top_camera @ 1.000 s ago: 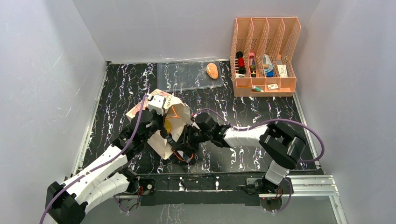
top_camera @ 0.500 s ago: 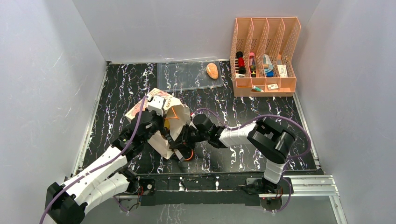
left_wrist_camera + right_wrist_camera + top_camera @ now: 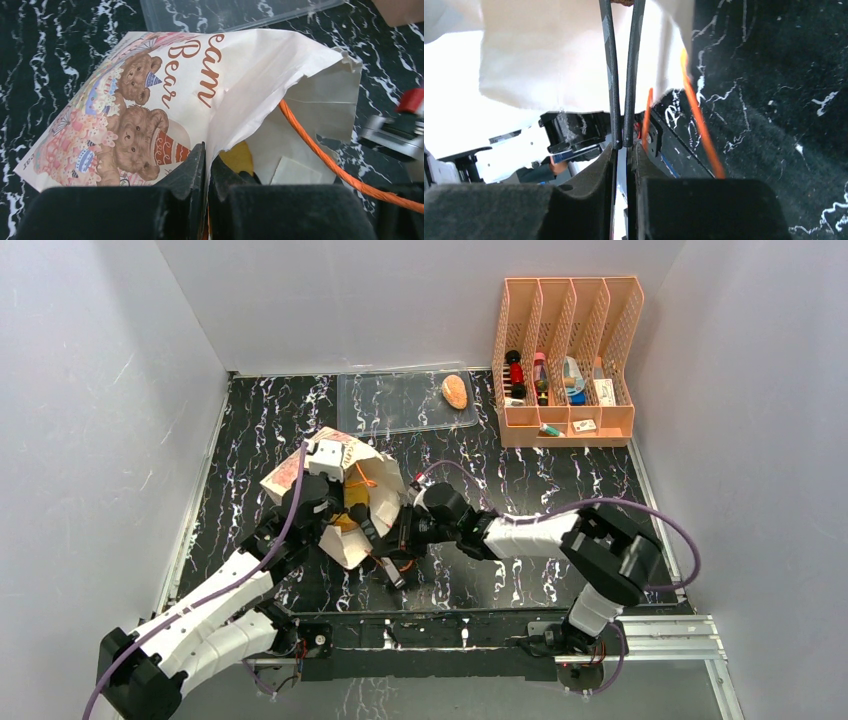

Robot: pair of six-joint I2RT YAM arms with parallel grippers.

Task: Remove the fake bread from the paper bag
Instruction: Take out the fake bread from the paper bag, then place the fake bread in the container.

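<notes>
Cream paper bag (image 3: 260, 65) printed with brown bears in striped party hats, pastel pink and blue treats, reddish-brown lettering; orange cord handle (image 3: 320, 155). Yellow-gold bread (image 3: 239, 157) inside. Black table (image 3: 560, 470) veined white like marble. Golden-brown bun (image 3: 455, 391) on clear tray (image 3: 390, 405). Peach-pink rack (image 3: 565, 340) with lattice walls. White-and-black arms (image 3: 215, 602), purple cables (image 3: 650, 515). Pale grey walls (image 3: 100, 390).

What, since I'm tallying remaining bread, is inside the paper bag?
One golden-yellow bread piece and an orange cord handle show inside the paper bag; its paper covers anything deeper.
</notes>
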